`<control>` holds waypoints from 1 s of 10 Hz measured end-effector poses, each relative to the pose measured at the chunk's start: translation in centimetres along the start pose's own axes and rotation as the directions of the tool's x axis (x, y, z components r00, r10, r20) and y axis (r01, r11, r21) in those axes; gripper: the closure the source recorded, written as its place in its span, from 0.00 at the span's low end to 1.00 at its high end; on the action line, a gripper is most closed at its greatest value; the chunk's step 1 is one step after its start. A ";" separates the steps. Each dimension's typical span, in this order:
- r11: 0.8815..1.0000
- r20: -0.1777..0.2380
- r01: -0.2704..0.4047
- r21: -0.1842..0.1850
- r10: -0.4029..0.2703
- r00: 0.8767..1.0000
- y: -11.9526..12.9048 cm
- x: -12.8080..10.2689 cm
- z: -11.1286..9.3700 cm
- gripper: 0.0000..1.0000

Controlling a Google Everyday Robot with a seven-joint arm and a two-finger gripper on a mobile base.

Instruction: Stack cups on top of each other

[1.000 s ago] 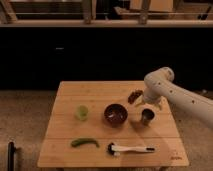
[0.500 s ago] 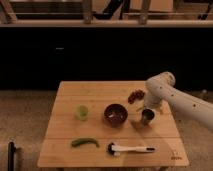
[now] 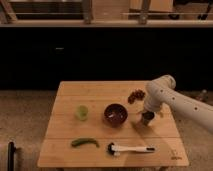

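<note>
The pale green cup (image 3: 82, 112) stands upright on the left half of the wooden table (image 3: 95, 95). The dark grey metallic cup (image 3: 146, 118) stands right of the bowl, directly under my gripper (image 3: 148, 113). The gripper comes down from the white arm (image 3: 172, 97) onto the top of this cup. The arm's wrist hides the gripper's tips.
A dark red-brown bowl (image 3: 115, 114) sits mid-table between the two cups. A reddish bunch of small things (image 3: 136, 95) lies behind the grey cup. A green pepper (image 3: 84, 142) and a white-handled brush (image 3: 128, 148) lie near the front edge.
The arm has lowered a little and shifted slightly, bringing the gripper down onto the grey cup. The cups and other objects have not moved.
</note>
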 end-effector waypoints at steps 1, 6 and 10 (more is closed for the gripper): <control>1.000 0.001 0.005 0.002 -0.005 1.000 0.1 -0.3 -0.1 0.20; 0.999 0.000 0.029 0.016 -0.029 1.000 -0.3 -0.7 -0.4 0.20; 0.999 -0.010 0.037 0.017 -0.037 0.999 -0.8 -0.9 -0.5 0.47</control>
